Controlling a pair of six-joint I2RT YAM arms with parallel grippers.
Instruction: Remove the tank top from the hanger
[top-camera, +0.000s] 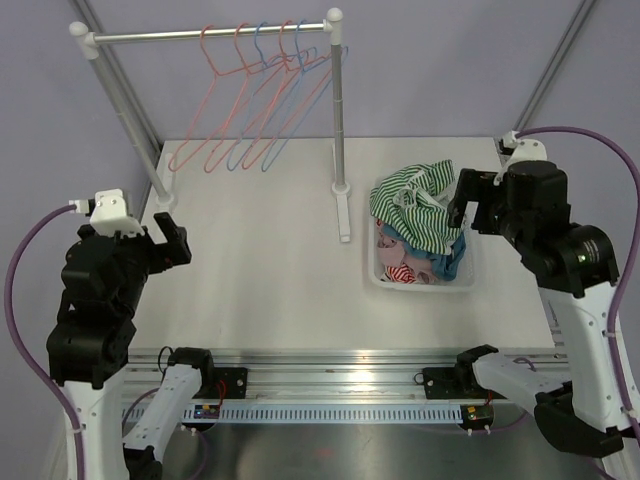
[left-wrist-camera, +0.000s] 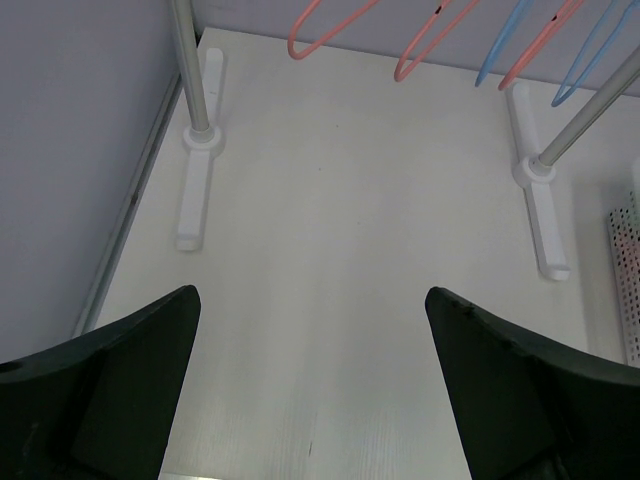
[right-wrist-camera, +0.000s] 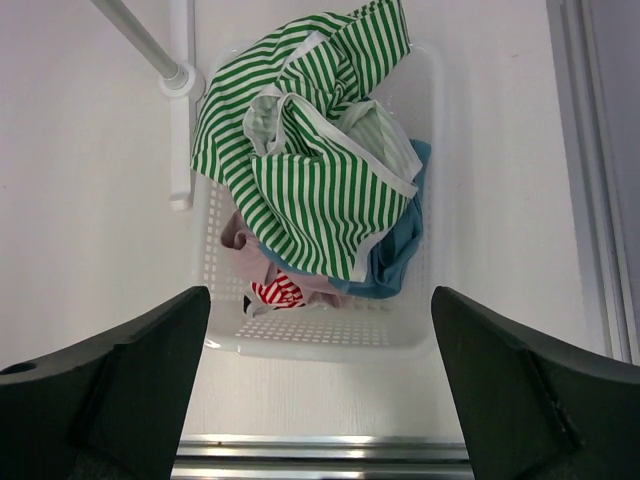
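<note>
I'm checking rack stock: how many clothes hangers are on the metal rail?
5 thin wire hangers, all bare on the silver metal rail: left to right, pink hanger, pink hanger, blue hanger, pink hanger, blue hanger. They overlap, so another may be hidden.

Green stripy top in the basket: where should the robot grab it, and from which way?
Best guess: pinch the bunched fold with the white trim at the top of the green stripy top, coming straight down from above. It lies crumpled on the other clothes, and the basket walls block the sides. The open right hand hangs nearest.
</note>
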